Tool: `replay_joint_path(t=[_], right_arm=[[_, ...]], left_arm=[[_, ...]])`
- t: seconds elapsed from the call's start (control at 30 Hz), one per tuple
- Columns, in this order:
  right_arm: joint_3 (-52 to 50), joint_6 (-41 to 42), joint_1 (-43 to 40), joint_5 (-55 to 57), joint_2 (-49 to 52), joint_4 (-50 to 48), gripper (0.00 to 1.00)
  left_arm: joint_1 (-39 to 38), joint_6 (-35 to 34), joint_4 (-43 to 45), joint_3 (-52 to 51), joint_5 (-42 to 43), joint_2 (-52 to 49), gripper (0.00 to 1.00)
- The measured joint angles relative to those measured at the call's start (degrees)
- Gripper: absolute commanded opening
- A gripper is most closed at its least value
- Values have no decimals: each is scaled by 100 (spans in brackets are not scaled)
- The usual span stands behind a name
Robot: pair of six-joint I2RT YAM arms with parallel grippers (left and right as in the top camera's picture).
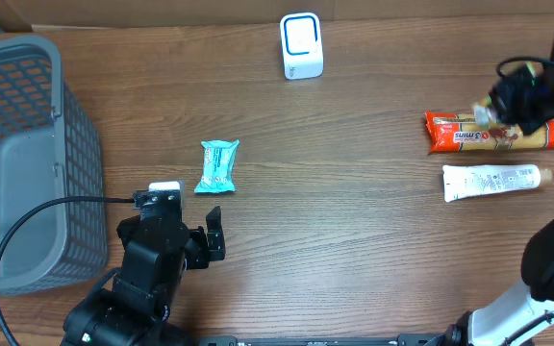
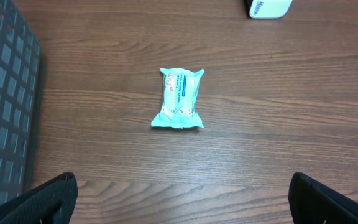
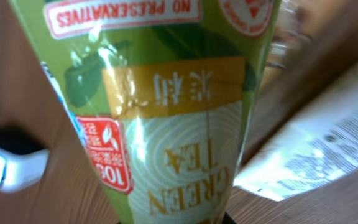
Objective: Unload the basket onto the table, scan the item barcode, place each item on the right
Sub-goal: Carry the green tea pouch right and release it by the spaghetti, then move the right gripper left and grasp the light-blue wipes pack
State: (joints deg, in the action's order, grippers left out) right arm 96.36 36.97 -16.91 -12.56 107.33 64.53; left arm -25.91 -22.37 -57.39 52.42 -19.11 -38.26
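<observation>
A packet lies on the table, basket left, scanner above, fingers spread wide.

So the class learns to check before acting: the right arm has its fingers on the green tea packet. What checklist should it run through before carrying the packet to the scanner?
1. Grip: right fingers shut on the green tea packet: ok.
2. Packet lifted: ok; from overhead it hangs above the orange packet.
3. Barcode located: not ok; none shows in any view.
4. Target: scanner standing unobstructed: ok.
5. Other arm: left fingers open, empty, away from the route: ok.
</observation>
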Motion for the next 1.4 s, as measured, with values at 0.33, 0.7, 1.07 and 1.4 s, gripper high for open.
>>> replay_joint_path(t=[0.33, 0.7, 1.07, 1.4], right_arm=[[-1386, 785, -330, 245, 9, -1145, 47], [-1386, 133, -323, -37, 9, -793, 53], [-1012, -1902, 424, -820, -780, -542, 84], [-962, -2302, 2750, -951, -916, -1248, 100]], left_arm=[[0, 0, 2, 0, 0, 0, 100], [0, -2, 2, 0, 0, 0, 99], [0, 0, 2, 0, 0, 0, 100], [0, 0, 2, 0, 0, 0, 100]])
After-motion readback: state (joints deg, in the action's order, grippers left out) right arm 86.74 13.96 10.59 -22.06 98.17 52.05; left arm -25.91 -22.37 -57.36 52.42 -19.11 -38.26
